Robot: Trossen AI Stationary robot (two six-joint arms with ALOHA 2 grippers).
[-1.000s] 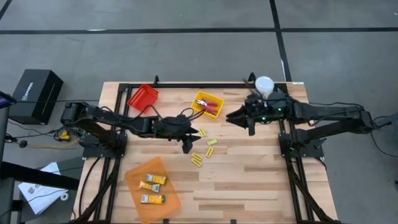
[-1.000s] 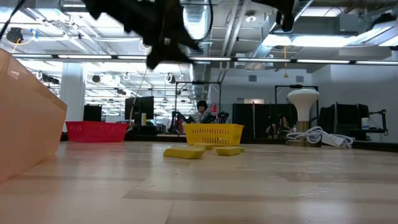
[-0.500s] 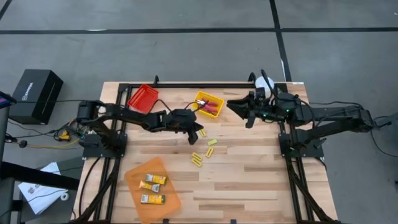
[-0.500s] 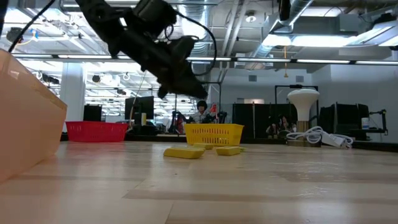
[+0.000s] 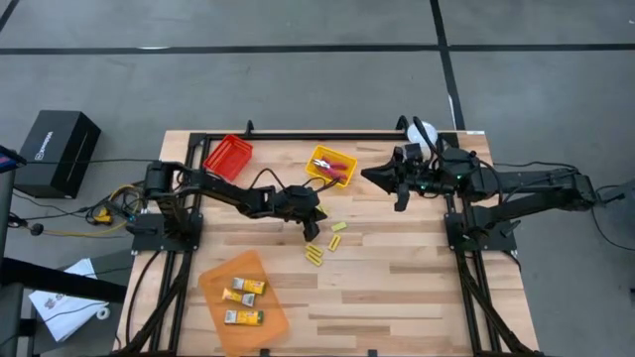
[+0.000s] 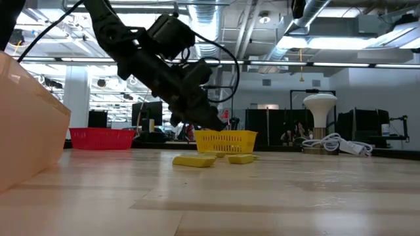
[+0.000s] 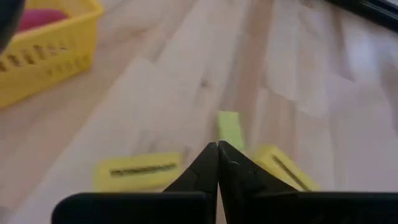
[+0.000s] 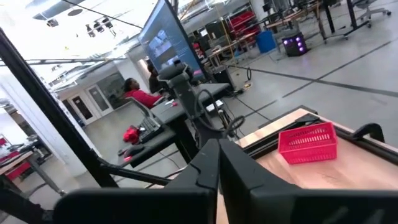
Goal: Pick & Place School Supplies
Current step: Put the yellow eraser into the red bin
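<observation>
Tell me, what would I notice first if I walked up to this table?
Probably the left claw reaching low over the middle of the table, its fingers pressed shut, right above a scatter of little yellow sticks. Then the bright trays: a red tray and a yellow tray at the far edge, and an orange tray near the front holding small yellow packs.

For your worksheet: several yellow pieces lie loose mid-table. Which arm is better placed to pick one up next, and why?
The left. Its gripper hangs low right beside the loose yellow pieces, fingers shut, and its wrist view shows them just ahead. The right gripper sits farther back by the table's far edge.
</observation>
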